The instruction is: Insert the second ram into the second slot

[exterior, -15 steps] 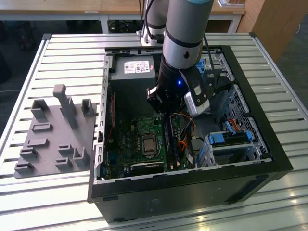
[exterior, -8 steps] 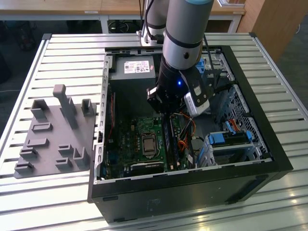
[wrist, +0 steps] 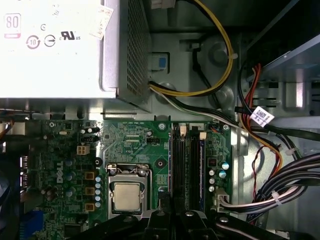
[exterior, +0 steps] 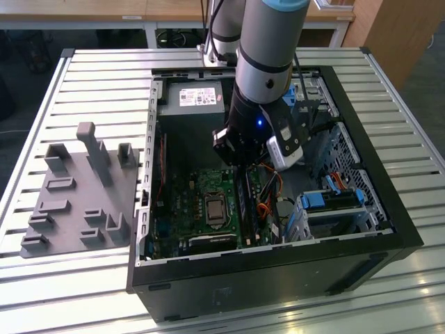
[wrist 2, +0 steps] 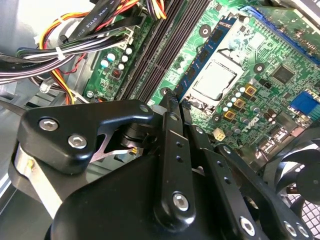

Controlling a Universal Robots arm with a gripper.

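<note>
Standing blue ram [wrist 2: 216, 44] (dark chips)

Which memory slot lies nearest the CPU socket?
The outermost slot, right beside the CPU socket; the other slots lie farther off, toward the cable bundle.

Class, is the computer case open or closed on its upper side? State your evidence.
Open. In the exterior view the computer case has no panel on top; the motherboard lies exposed and the arm reaches inside.
</note>
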